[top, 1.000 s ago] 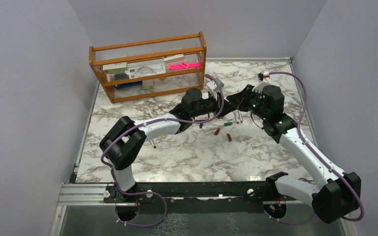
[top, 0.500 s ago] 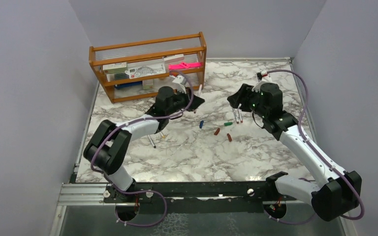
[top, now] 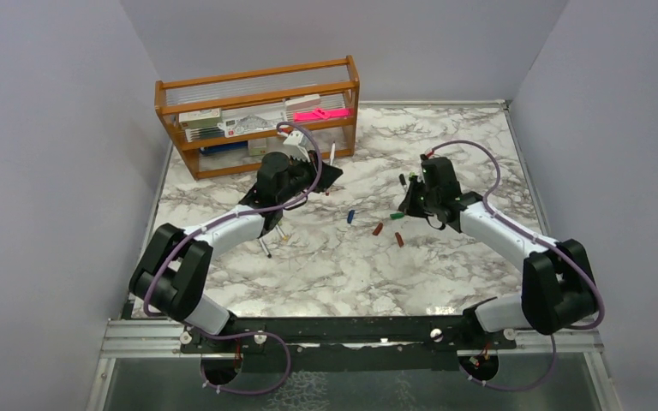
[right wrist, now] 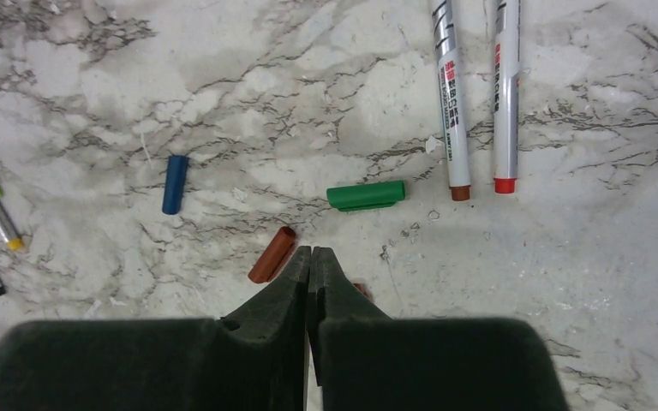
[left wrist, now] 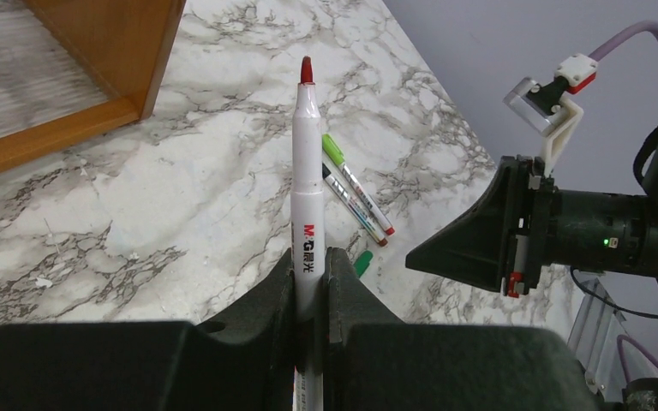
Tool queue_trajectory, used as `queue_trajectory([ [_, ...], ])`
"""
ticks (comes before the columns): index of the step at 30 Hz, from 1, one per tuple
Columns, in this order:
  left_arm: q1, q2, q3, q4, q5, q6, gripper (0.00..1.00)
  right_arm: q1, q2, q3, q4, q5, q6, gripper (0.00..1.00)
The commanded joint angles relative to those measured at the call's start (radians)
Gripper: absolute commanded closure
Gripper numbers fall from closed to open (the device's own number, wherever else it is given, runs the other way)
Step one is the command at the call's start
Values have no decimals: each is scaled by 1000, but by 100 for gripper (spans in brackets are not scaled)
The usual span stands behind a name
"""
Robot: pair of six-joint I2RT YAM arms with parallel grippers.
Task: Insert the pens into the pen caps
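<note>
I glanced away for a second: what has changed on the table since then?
The left gripper, shut on the red-tipped pen, pulled back left toward the wooden rack. The right gripper swung down beside the dark red cap, shut and empty. That cap, the blue cap and the green cap stayed put.

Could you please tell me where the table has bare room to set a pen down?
Free: the marble strip between the short red plastic cap and the black base rail; also the far right corner. Crowded: mid-table, around the other caps.

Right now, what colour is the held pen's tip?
Red; the pen shows best in left wrist view.
</note>
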Motion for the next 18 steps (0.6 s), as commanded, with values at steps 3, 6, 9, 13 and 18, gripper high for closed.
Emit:
queue_trajectory([
  [3,-3,29,11,-9,1,10,100,1,104,31,0,-22,-40,98],
  [6,-2,35,13,-9,4,10,100,1,151,27,12,-35,-38,98],
  [9,0,38,12,-9,5,10,100,2,172,13,35,-50,-34,98],
  [13,3,46,14,-9,8,10,100,2,198,8,51,-53,-28,98],
  [18,6,57,16,-9,15,6,100,2,236,14,80,-53,-25,98],
])
